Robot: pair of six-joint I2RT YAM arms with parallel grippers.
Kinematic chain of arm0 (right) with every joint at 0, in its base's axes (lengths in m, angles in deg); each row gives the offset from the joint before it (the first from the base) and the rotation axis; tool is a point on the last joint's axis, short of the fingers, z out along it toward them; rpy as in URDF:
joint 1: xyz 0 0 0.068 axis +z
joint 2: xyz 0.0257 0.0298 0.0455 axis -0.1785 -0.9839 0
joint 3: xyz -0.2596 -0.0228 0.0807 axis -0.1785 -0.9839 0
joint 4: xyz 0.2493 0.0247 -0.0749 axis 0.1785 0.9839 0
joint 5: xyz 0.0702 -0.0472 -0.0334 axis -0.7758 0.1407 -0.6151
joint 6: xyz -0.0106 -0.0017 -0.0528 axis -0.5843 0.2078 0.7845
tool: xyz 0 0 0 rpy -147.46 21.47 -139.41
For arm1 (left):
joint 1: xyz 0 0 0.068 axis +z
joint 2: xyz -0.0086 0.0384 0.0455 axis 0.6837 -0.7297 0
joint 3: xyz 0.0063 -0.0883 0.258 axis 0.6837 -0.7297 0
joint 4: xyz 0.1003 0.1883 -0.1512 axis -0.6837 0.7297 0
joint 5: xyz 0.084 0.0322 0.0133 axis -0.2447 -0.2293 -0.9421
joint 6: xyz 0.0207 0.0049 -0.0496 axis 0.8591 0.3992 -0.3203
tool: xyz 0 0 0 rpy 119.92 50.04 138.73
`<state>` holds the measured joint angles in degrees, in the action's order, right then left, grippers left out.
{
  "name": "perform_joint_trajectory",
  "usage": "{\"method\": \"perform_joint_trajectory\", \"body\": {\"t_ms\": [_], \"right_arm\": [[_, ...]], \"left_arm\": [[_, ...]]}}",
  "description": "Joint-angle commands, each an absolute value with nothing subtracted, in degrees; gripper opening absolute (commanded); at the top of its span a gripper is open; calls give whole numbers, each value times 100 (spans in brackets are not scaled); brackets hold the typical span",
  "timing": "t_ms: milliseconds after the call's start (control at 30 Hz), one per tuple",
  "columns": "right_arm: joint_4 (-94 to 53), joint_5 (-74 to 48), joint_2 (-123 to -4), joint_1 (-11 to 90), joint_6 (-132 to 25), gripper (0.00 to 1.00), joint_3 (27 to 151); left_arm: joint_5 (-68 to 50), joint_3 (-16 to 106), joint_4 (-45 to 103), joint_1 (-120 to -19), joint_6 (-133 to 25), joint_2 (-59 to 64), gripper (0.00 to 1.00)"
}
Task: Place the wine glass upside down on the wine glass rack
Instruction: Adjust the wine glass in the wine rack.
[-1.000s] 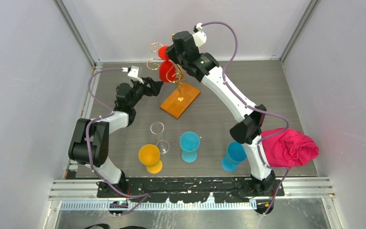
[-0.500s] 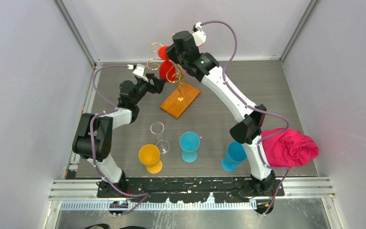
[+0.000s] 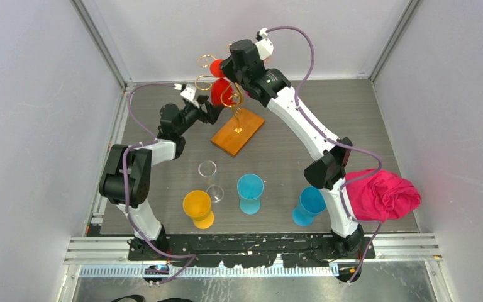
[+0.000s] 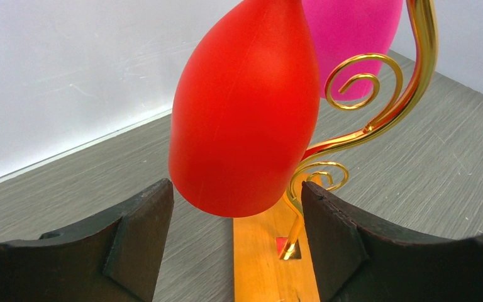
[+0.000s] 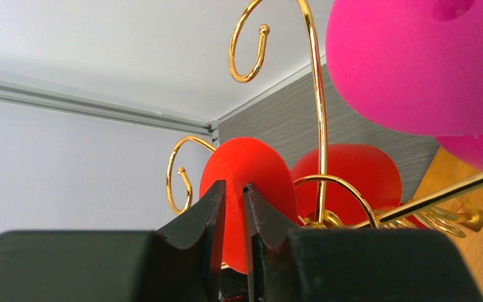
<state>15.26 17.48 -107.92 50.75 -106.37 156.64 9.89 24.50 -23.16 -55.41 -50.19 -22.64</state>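
A red wine glass [image 4: 245, 113] is upside down among the arms of the gold rack [image 4: 264, 264], at the far middle of the surface [image 3: 327, 126]. The left wrist view shows the left fingers [image 4: 132, 245] spread on either side of its bowl, not touching. The right wrist view shows its foot, with the right fingers [image 5: 204, 214] nearly together there; whether they pinch it cannot be told. A pink glass [image 4: 352, 44] hangs behind.

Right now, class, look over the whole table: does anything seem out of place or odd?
A crumpled pink cloth is bunched against the lower part of the right arm, at the table's right edge. Odd: it could snag as the arm moves.
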Motion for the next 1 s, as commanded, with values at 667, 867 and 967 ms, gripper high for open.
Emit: {"method": "perform_joint_trajectory", "body": {"t_ms": [667, 867, 967], "right_arm": [[1749, 1719, -10734, 4950, -10345, 23, 15939], [1752, 1687, -10751, 4942, -10330, 23, 15954], [1742, 1680, -10755, 4942, -10323, 23, 15954]], "left_arm": [[326, 2455, -3485, -5588, -4052, -2384, 99], [629, 2645, -3019, -5588, -4301, -2323, 100], [832, 2688, -3080, -5588, -4360, -2335, 100]]}}
